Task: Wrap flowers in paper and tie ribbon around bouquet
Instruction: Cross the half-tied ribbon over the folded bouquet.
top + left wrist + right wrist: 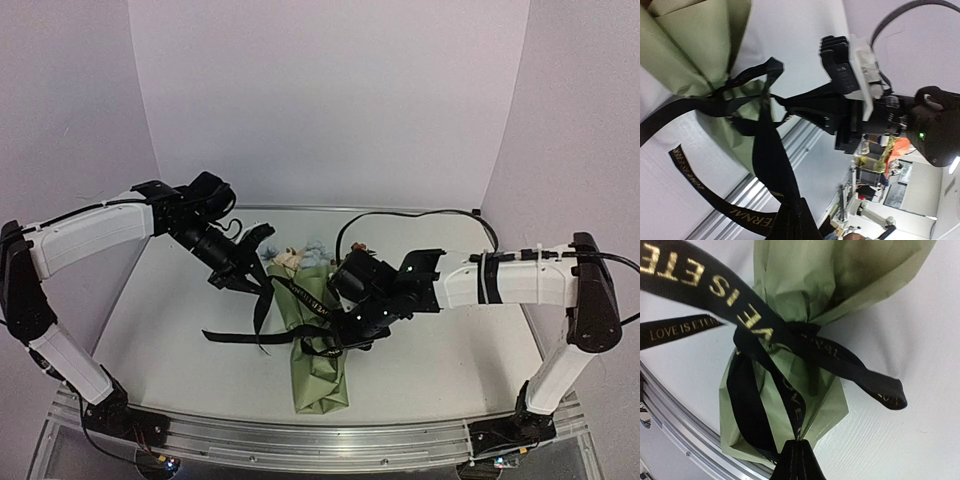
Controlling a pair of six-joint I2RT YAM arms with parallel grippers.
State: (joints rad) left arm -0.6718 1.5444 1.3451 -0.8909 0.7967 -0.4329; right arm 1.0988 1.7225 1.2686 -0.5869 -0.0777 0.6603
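The bouquet lies mid-table in olive-green paper [320, 375], its narrow end toward me. The flowers [300, 257] show cream and pale blue heads at the far end. A black ribbon [235, 336] with pale lettering is looped around the cone's waist, and one tail lies on the table to the left. My left gripper [262, 283] sits above the bouquet's left side, shut on a ribbon strand [767, 155] that runs into its fingertips [792, 222]. My right gripper [335, 340] is at the waist, shut on another ribbon strand [795, 410] over the paper [805, 285].
An aluminium rail [300, 440] runs along the table's near edge, close to the cone's narrow end [670, 405]. A black cable [420, 215] arcs over the back right of the table. Pale walls close in the left, back and right sides.
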